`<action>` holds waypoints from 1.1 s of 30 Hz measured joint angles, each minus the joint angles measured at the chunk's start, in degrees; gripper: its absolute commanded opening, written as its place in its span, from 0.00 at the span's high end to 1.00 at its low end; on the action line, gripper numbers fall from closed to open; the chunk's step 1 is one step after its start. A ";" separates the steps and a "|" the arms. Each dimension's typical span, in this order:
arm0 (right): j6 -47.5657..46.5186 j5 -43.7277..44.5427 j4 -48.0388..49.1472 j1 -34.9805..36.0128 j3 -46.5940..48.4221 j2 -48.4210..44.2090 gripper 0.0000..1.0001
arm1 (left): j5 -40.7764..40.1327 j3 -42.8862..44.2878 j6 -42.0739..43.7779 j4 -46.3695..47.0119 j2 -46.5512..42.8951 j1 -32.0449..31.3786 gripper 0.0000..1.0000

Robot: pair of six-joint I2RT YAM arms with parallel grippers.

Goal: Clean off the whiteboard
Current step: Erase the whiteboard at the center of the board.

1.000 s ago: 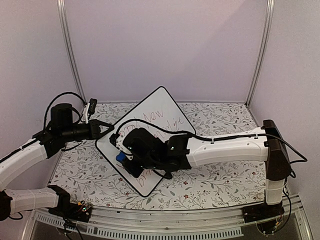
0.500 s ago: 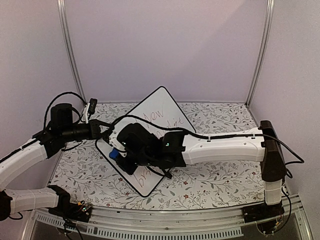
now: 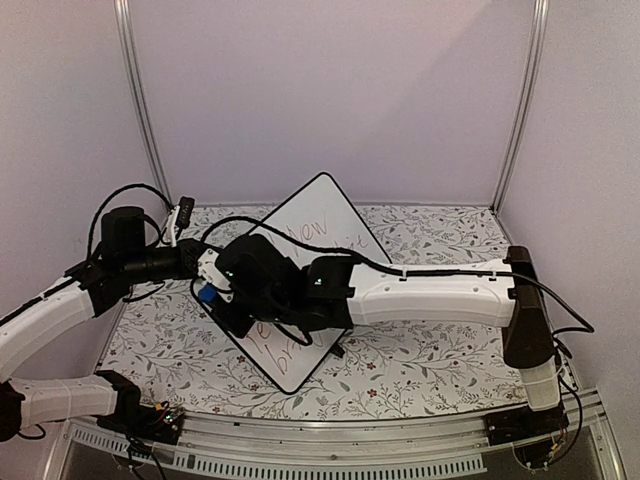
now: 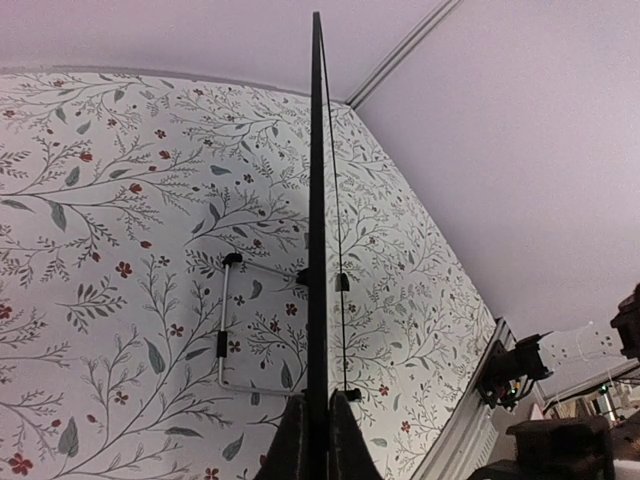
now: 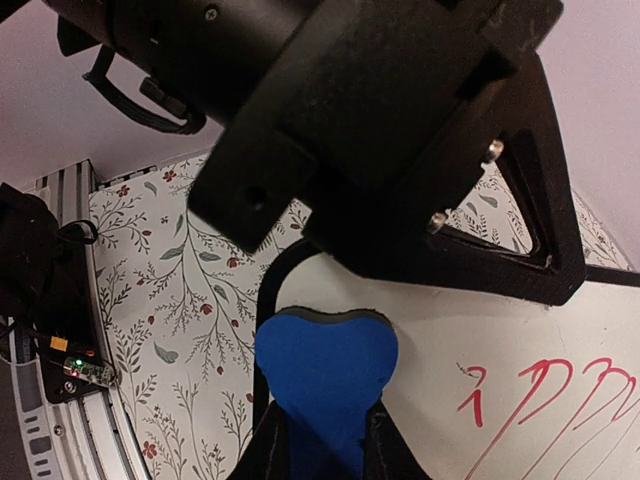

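Left fingers (image 4: 292, 450) pinch the whiteboard (image 3: 325, 200) reading "New"; right fingers (image 5: 272, 455) clamp the blue eraser (image 5: 325, 370).

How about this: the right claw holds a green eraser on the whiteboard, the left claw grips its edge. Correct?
The eraser is blue, not green, as the right wrist view shows. The right claw holds it on the whiteboard; the left claw grips its edge.

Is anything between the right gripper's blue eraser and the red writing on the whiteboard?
Nothing visible. The blue eraser block, held in the right gripper, rests on the white black-rimmed whiteboard, with bare board up to the red handwriting. The left gripper clamps the rim nearby.
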 measured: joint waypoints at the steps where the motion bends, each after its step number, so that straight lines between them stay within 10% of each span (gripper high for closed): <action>1: -0.24 0.13 -0.02 -0.04 0.74 0.33 0.94 | 0.00 0.00 0.00 0.00 0.00 0.00 1.00; 33: -3.65 -6.67 1.20 -6.67 -12.07 -7.30 0.96 | -0.09 0.00 -0.02 0.00 0.09 0.00 1.00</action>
